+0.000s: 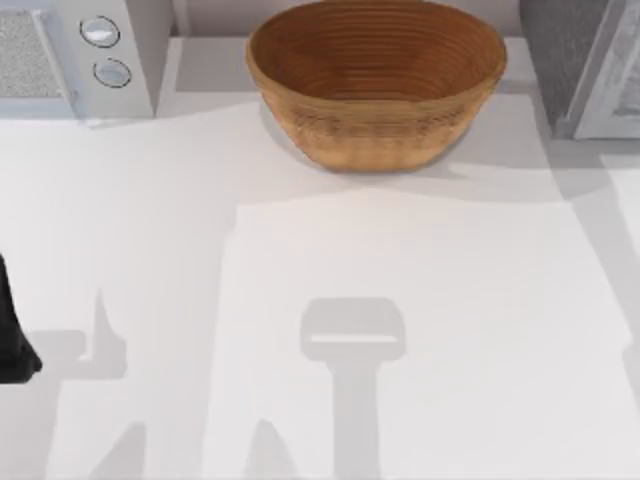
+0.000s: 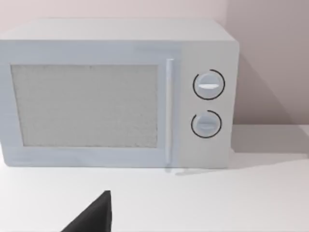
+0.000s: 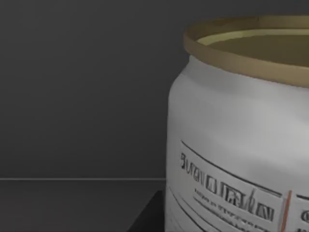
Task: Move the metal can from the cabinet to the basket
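- Small silvery-white metal can with a dull gold rim [image 3: 241,130] stood upright inside the dark cabinet interior, very close to the right wrist camera.
- Right claw's state: cannot tell.
- Grey speckled cabinet [image 1: 590,65] sat at the desk's far right corner; brown woven wicker basket [image 1: 377,80] at the far edge, middle.
- Risks: a shallow or off-centre grip could tip the can; pulling out could snag the door frame.
- Left arm [image 1: 12,330] was parked at the left edge, facing the white microwave [image 2: 116,94].

Count: 1 basket [image 1: 376,85], woven, far centre of the desk [image 1: 300,260]. 1 metal can [image 3: 239,135], seen close in the right wrist view, w/ 1 gold top rim and 1 printed label. 1 cabinet [image 1: 585,65], far right, w/ 1 pale door. 1 white microwave [image 2: 116,94], far left, w/ 2 round knobs, 1 door handle, 1 window. 1 desk. 1 dark arm part at left edge.
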{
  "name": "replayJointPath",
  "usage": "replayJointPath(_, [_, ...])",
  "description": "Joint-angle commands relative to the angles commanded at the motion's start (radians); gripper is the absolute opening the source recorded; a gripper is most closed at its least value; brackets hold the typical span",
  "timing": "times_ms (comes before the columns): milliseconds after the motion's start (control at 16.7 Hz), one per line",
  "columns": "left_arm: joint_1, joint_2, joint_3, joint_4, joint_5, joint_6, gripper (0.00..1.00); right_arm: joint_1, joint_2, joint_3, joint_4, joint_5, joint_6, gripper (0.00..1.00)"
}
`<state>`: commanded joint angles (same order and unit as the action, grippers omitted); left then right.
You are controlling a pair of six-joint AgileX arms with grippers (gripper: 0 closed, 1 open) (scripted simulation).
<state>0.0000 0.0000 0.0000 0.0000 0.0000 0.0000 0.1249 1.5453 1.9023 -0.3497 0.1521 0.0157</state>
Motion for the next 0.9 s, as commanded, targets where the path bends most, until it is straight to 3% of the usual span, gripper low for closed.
replayJointPath(180, [0.000, 0.000, 0.000, 0.000, 0.000, 0.000, 1.00, 0.000, 0.000, 0.000, 0.000, 0.000, 0.000, 0.02])
replayJointPath(240, [0.000, 0.000, 0.000, 0.000, 0.000, 0.000, 1.00, 0.000, 0.000, 0.000, 0.000, 0.000, 0.000, 0.00])
replayJointPath(900, [0.000, 0.000, 0.000, 0.000, 0.000, 0.000, 1.00, 0.020, -0.029, 0.013, -0.040, 0.019, 0.001, 0.00])
